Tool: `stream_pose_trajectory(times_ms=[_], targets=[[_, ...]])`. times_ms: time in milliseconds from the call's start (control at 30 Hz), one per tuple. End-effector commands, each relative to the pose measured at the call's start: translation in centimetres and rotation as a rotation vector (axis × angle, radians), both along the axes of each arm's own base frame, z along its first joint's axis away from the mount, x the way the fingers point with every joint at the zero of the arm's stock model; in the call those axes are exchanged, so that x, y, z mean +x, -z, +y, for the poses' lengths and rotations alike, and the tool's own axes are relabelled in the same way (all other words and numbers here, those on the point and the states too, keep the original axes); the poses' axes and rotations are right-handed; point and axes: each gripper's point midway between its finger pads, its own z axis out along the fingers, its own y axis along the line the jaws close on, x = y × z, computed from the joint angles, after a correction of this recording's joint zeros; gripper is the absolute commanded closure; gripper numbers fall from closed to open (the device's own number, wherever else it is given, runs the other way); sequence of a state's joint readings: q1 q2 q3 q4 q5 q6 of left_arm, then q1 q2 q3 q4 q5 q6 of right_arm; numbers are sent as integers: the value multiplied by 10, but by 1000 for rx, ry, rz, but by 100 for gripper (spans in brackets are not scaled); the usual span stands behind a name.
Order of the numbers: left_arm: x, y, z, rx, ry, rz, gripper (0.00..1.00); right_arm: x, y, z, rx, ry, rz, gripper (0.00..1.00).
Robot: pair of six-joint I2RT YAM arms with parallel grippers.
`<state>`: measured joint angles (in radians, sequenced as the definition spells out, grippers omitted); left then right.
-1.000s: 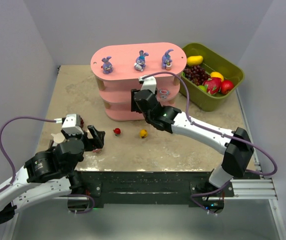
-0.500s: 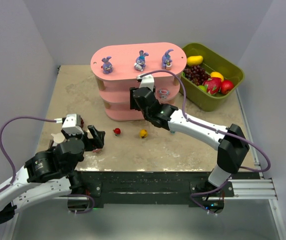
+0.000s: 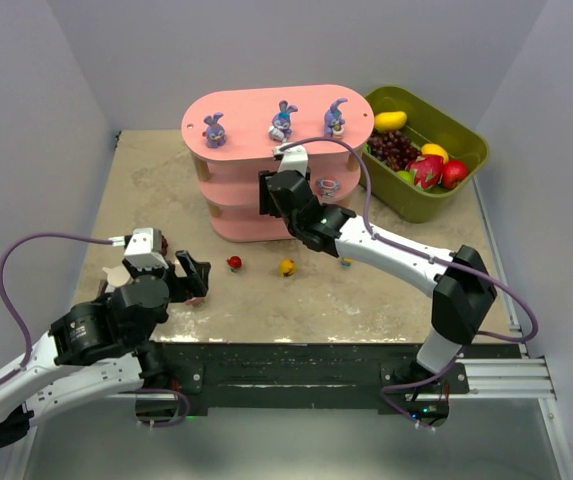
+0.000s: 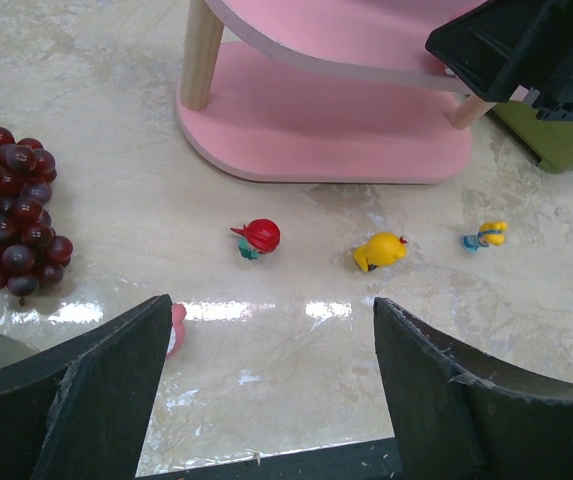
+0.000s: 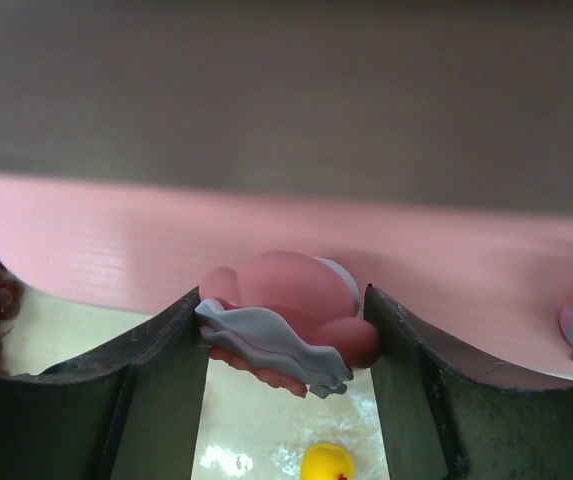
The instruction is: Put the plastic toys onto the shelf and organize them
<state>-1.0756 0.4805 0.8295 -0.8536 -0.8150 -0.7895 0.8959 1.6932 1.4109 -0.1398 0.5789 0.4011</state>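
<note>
Not my job here: loose grapes and a fruit bin

Through the left wrist camera I see a dark red grape bunch (image 4: 11,205) on the beige table (image 4: 296,345), just ahead of the left-hand finger (image 4: 86,400) and outside it. A corner of the olive-green bin (image 4: 556,150) sits well beyond the right-hand finger (image 4: 466,400). From above, I make out a yellow mango (image 3: 390,121), more grapes (image 3: 394,150), a dragon fruit (image 3: 427,172) and a red apple (image 3: 454,174) in it.
</note>
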Motion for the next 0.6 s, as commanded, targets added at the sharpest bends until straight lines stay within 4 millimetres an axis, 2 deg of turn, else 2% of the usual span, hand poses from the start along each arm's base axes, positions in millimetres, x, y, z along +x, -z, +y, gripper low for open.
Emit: stream_pose_trajectory(times_ms=[0,333,567], targets=[[3,-8,1,-19,-23,-24,14,10,-13,9,33,-24,-23,38],[3,-6,2,-13,-26,-21,14,10,-1,10,19,-47,-8,31],[3,-6,2,-17,-27,-21,14,10,4,8,8,-41,-4,30]])
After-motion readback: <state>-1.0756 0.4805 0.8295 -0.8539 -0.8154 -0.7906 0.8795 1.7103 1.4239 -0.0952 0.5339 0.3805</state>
